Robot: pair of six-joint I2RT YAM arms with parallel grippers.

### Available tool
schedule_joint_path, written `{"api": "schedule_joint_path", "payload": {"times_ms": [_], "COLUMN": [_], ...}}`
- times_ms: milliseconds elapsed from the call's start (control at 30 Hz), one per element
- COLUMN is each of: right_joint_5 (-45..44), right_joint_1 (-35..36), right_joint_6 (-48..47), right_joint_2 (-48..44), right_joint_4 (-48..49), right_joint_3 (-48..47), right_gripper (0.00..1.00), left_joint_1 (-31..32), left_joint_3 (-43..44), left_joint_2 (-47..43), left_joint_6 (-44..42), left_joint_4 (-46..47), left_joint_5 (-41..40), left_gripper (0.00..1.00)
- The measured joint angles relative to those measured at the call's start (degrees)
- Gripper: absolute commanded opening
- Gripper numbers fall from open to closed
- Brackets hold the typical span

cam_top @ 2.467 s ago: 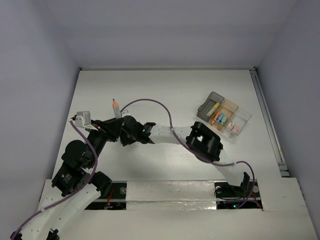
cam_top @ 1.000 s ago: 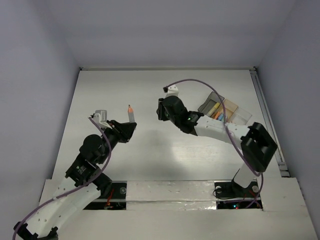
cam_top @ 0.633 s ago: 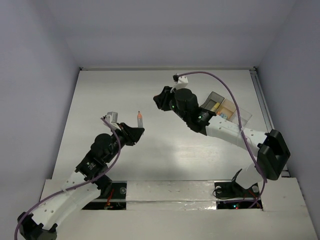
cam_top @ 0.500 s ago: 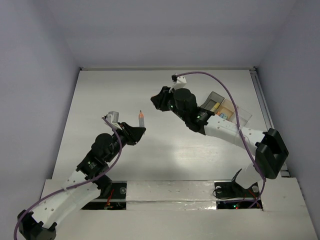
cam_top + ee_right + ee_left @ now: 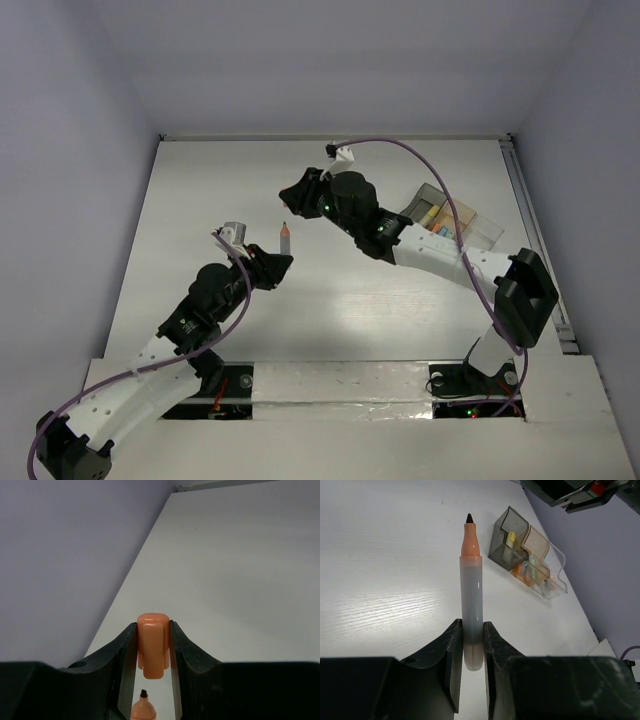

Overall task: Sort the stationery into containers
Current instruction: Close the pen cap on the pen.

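White wood-grain tabletop fills the scene, boxed in by pale lavender walls. Your left gripper sits a little toward 9 o'clock from the table's middle. Its jaws pinch the lower end of a grey-barrelled marker with an orange neck and a bare black nib. In the top view the marker juts from the fingers with its nib pointing toward 12 o'clock.

Your right gripper hangs just at 12 o'clock of that nib, apart from it, its jaws clamped on a short rounded orange plastic cap. From the right wrist you see the nib below the cap and a little to its left, with a gap between them.

At 2 o'clock on the table lies the row of joined square transparent plastic bins: one smoky dark, the next tan-tinted, the last clear. A yellow piece stands in the smoky bin, and small orange and pale green pieces lie in the tan one. The clear bin may hold something pinkish, though it is too small to be sure. In the top view your right forearm crosses over part of the row.
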State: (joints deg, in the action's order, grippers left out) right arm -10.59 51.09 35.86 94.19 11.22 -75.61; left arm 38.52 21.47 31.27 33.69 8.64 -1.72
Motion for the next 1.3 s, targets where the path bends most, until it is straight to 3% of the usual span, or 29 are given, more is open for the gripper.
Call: {"api": "schedule_joint_path", "payload": {"times_ms": [1300], "right_joint_5": [-2.0], "right_joint_1": [4.5], "right_joint_6": [-0.5], "right_joint_2": [2.5], "right_joint_4": [1.1], "right_joint_3": [0.3], "right_gripper": [0.00], "left_joint_1": [0.0], "left_joint_3": [0.0], "left_joint_2": [-1.1], "left_joint_6": [-0.4], "left_joint_4": [-0.5], "left_joint_5": [-2.0], "left_gripper": [0.00]}}
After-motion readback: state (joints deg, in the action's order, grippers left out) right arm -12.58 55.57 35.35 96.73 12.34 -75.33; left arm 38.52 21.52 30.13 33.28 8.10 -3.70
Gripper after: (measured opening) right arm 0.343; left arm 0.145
